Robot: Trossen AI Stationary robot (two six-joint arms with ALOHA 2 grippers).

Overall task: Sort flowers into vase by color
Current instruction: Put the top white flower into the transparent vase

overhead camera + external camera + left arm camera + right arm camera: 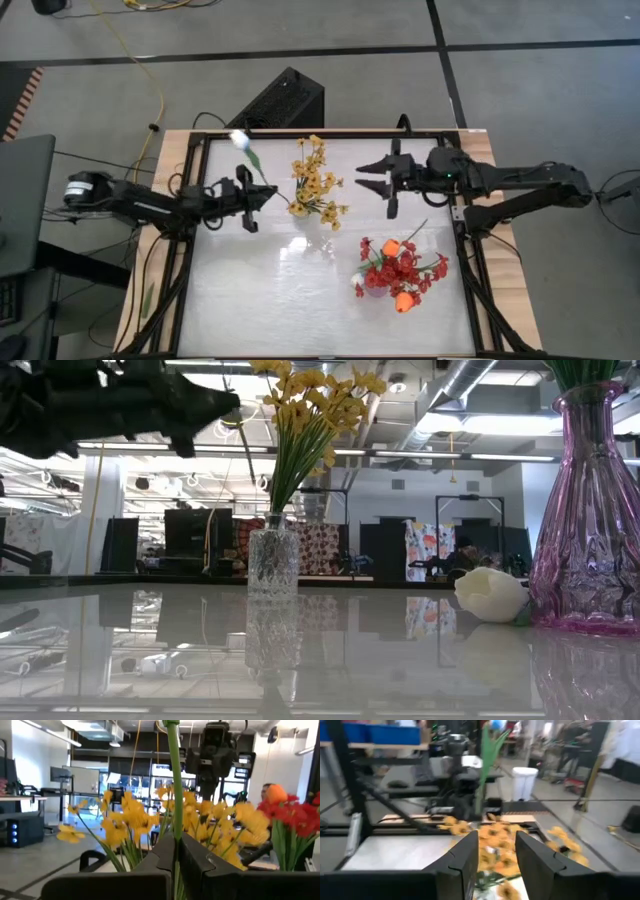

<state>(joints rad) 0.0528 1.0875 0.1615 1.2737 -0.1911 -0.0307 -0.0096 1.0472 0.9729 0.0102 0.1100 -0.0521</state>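
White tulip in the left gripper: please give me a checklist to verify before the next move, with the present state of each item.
1. Left gripper shut on the white tulip stem: ok, the wrist view shows the stem pinched between its fingers.
2. Right gripper open and empty: ok; it hangs beside the yellow flowers.
3. Yellow flowers standing in the clear vase: ok.
4. Red and orange flowers gathered in the purple vase: ok.
5. Another white tulip lying on the table beside the purple vase: not ok, still unsorted.
6. A vase for white flowers: cannot tell, none seen.
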